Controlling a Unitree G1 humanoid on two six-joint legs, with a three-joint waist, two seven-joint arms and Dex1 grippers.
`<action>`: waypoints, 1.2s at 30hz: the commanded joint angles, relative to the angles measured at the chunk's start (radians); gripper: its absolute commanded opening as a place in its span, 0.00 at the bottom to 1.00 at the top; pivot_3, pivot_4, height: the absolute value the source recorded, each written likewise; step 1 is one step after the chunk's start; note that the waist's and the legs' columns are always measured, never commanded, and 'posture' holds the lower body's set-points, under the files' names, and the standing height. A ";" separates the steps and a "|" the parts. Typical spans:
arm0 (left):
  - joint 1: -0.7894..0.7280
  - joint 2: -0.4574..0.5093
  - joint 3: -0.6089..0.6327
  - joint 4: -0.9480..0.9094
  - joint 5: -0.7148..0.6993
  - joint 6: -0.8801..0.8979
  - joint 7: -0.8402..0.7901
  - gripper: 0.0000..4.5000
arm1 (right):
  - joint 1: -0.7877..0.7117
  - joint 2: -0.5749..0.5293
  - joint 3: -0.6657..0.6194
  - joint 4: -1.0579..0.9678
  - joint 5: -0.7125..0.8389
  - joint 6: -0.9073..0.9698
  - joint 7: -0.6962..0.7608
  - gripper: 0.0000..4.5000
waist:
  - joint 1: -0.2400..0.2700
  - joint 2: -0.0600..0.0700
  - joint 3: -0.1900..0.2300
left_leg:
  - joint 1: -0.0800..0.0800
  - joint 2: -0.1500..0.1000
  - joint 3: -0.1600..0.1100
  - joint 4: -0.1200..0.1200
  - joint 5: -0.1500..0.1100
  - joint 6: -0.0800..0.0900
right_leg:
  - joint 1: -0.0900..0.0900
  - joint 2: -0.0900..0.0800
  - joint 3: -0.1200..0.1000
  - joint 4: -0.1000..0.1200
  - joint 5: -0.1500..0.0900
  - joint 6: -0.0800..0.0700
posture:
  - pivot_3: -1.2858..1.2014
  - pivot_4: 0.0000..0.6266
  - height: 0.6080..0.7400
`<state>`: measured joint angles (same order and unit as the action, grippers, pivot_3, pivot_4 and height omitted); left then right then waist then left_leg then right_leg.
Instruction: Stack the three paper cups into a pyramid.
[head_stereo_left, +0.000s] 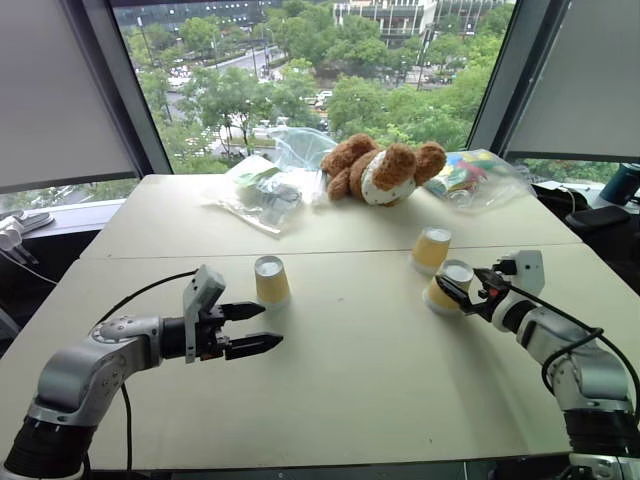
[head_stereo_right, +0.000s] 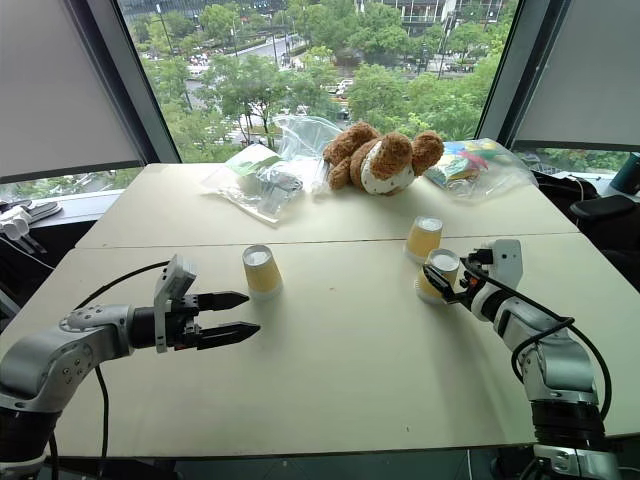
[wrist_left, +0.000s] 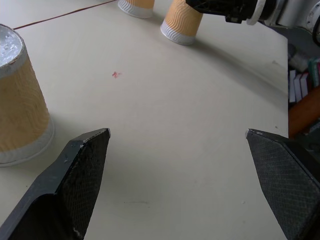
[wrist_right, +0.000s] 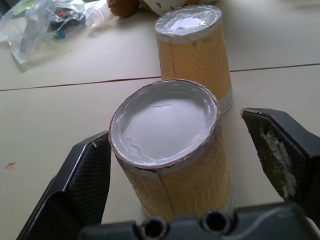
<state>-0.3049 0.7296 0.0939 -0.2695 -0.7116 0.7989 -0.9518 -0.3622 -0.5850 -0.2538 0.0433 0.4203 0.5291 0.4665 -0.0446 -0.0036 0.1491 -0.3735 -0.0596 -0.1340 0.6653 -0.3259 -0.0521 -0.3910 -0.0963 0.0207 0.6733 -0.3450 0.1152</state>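
Observation:
Three yellow-tan paper cups stand upside down on the cream table (head_stereo_left: 340, 400). The left cup (head_stereo_left: 270, 280) stands alone just beyond my left gripper (head_stereo_left: 255, 328), which is open and empty, its fingers level and pointing right. In the left wrist view that cup (wrist_left: 20, 110) sits outside the left finger (wrist_left: 85, 165). On the right, two cups stand close together: the far cup (head_stereo_left: 432, 248) and the near cup (head_stereo_left: 450, 288). My right gripper (head_stereo_left: 455, 292) is open with the near cup (wrist_right: 165, 125) between its fingers (wrist_right: 85, 175), not clamped. The far cup (wrist_right: 192, 45) stands just behind it.
A brown teddy bear (head_stereo_left: 385, 170) lies at the back of the table between a clear plastic bag (head_stereo_left: 265, 185) and another bag with colourful contents (head_stereo_left: 475, 175). A seam (head_stereo_left: 340, 252) crosses the tabletop. Windows rise behind the table.

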 joint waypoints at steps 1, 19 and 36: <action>0.007 -0.002 0.026 -0.017 -0.012 -0.012 0.007 1.00 | -0.025 0.011 -0.014 -0.013 -0.008 -0.036 -0.002 0.88 | 0.000 0.000 0.000 | 0.000 0.000 0.000 0.000 0.000 0.000 | 0.000 0.000 0.000 0.000 0.000 0.000 | 0.52 0.24 1.00; 0.041 0.056 0.017 -0.002 0.010 -0.025 -0.038 1.00 | -0.035 0.084 0.122 -0.327 0.095 0.154 0.013 0.49 | -0.002 0.000 0.000 | 0.000 0.001 0.000 0.000 0.000 0.000 | -0.001 0.001 0.000 0.000 0.000 0.000 | 0.52 0.24 1.00; 0.084 0.051 0.038 -0.054 -0.011 -0.008 -0.004 1.00 | -0.088 0.162 0.293 -0.167 -0.098 -0.008 0.043 0.91 | -0.002 0.000 0.000 | -0.001 -0.001 -0.001 0.000 0.000 0.000 | -0.002 -0.001 0.000 0.001 0.000 0.000 | 0.52 0.24 1.00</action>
<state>-0.2221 0.7741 0.0956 -0.2907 -0.7079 0.7972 -0.9572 -0.4403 -0.4303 0.0435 -0.1014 0.3271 0.5448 0.5006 -0.0462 -0.0034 0.1492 -0.3741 -0.0606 -0.1347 0.6651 -0.3258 -0.0522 -0.3930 -0.0972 0.0210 0.6747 -0.3450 0.1152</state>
